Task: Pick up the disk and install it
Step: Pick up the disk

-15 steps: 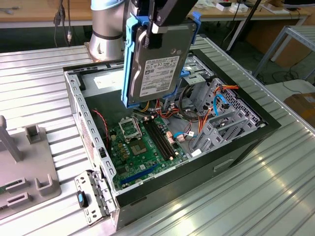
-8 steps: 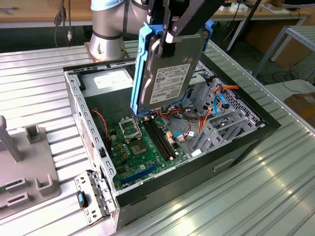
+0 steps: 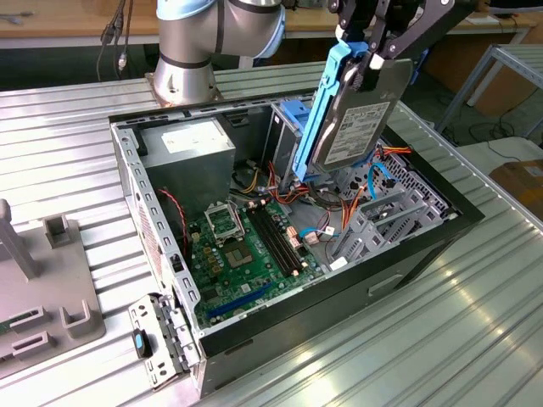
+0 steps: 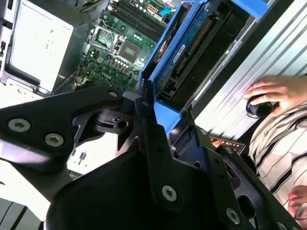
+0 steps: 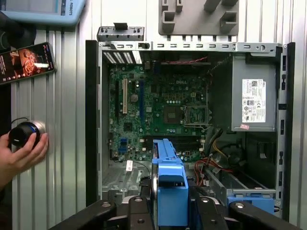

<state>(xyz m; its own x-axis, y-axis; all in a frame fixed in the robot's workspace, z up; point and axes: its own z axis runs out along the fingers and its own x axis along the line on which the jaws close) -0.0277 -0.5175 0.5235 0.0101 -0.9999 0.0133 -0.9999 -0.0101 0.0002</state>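
The gripper grips the disk, held on edge above the open case. Pickup is done; the disk is not yet seated inside.

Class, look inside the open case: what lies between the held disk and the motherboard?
In the exterior view, a tangle of orange, red and blue cables lies between the disk, gripped by the end effector, and the motherboard.

Rounded silver-grey metal arm joint on a flanged silver base, top of the exterior view; black angular hand of flat plates; round silver screws dot its links in the second wrist view.
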